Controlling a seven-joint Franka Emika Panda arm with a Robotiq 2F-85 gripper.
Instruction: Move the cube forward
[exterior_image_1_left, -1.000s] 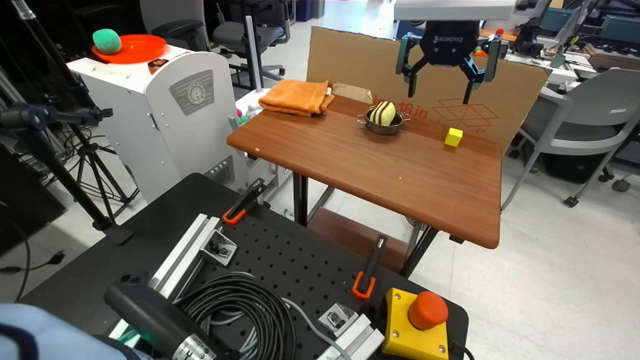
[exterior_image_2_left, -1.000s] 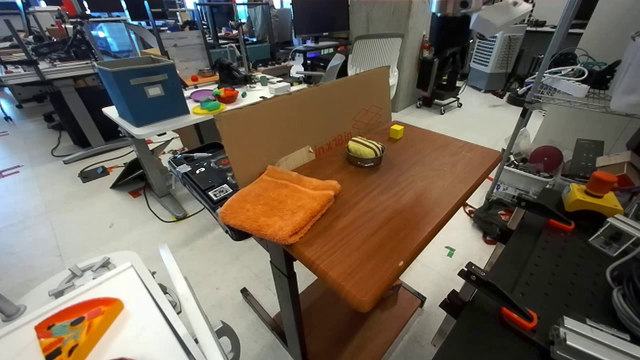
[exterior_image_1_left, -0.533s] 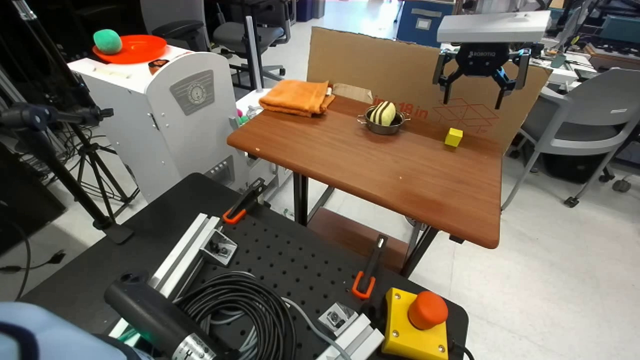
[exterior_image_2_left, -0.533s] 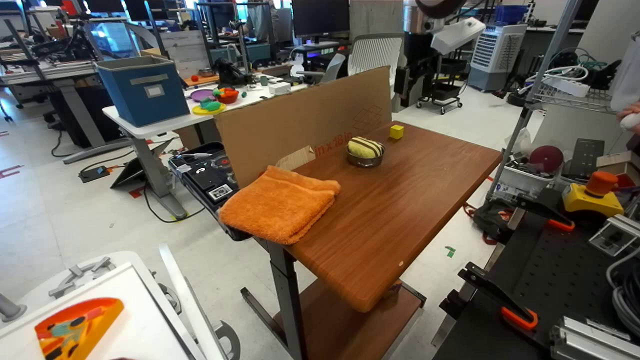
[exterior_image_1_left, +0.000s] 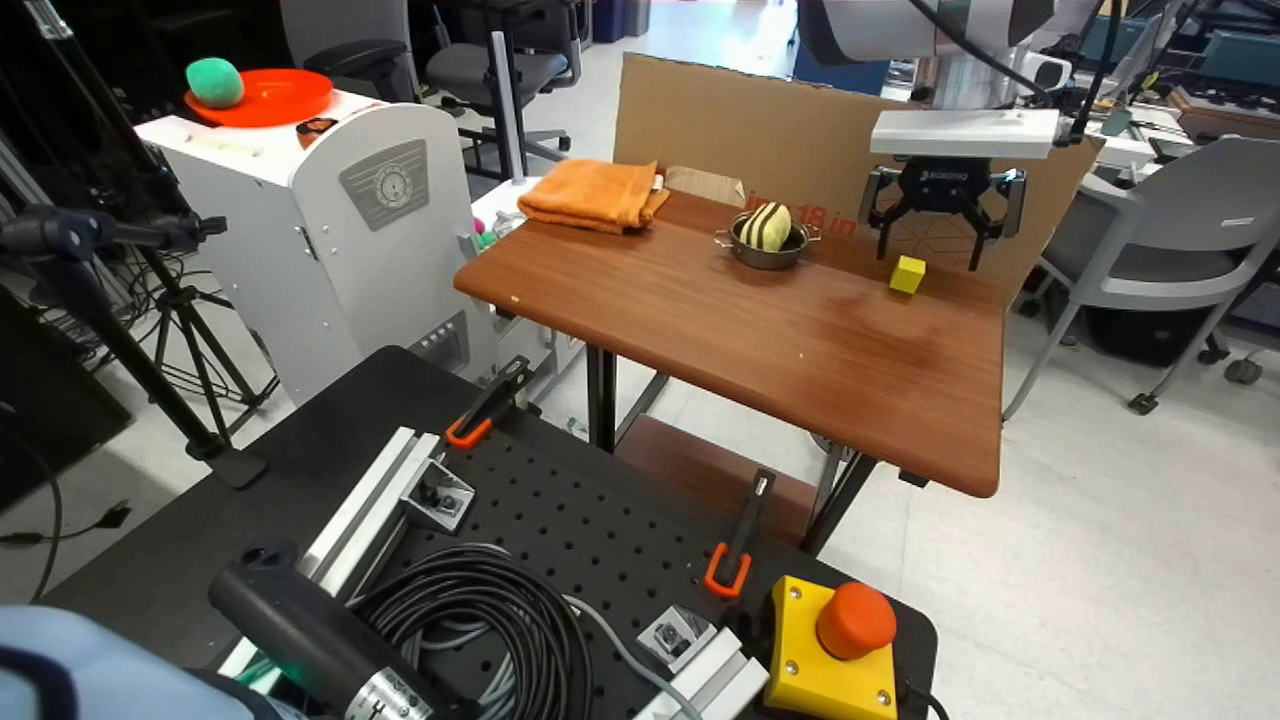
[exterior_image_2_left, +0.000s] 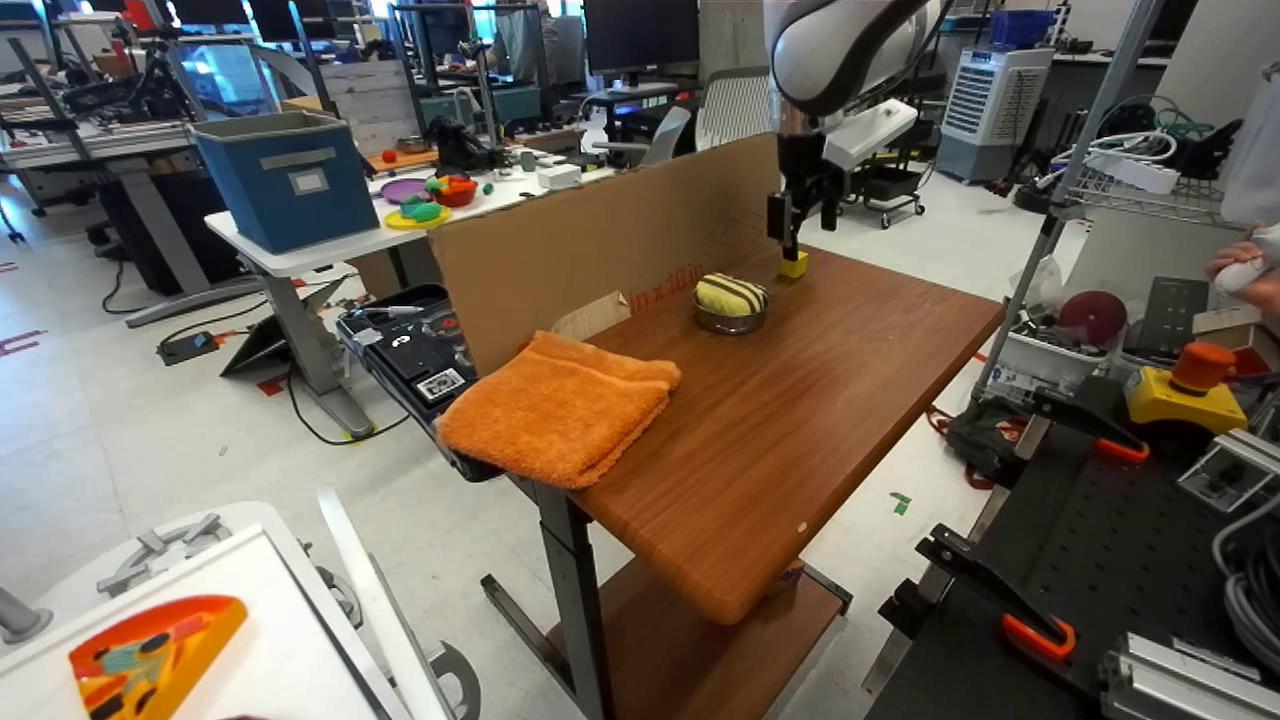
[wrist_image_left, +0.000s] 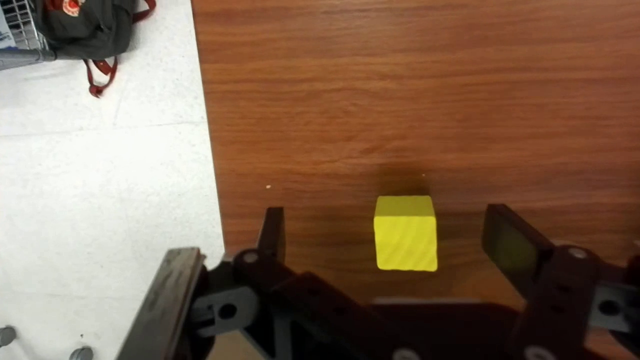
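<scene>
Since the earlier frame the gripper (exterior_image_1_left: 928, 262) has descended; the cube (wrist_image_left: 406, 242) is unmoved. It lies on the table (wrist_image_left: 410, 100), low and right of centre in the wrist view, seen between fingers (wrist_image_left: 511, 246) spread wide, grasping nothing, presumably to straddle it. No long axis; its left and right sides face the fingers.

Robotics lab. Robot arm (exterior_image_2_left: 805, 60); black bench (exterior_image_1_left: 340, 440) with clamps (exterior_image_1_left: 738, 538), coiled cable (exterior_image_1_left: 470, 590) and red stop button (exterior_image_1_left: 857, 620) on a yellow box (exterior_image_1_left: 820, 685); black monitor (exterior_image_2_left: 640, 35); grey wheeled chair (exterior_image_1_left: 1190, 195); loaded wire shelf (exterior_image_2_left: 1200, 208); white desk (exterior_image_2_left: 515, 188) with blue bin (exterior_image_2_left: 290, 190); concrete pillar (exterior_image_2_left: 732, 35); pale floor (exterior_image_1_left: 1100, 560).
</scene>
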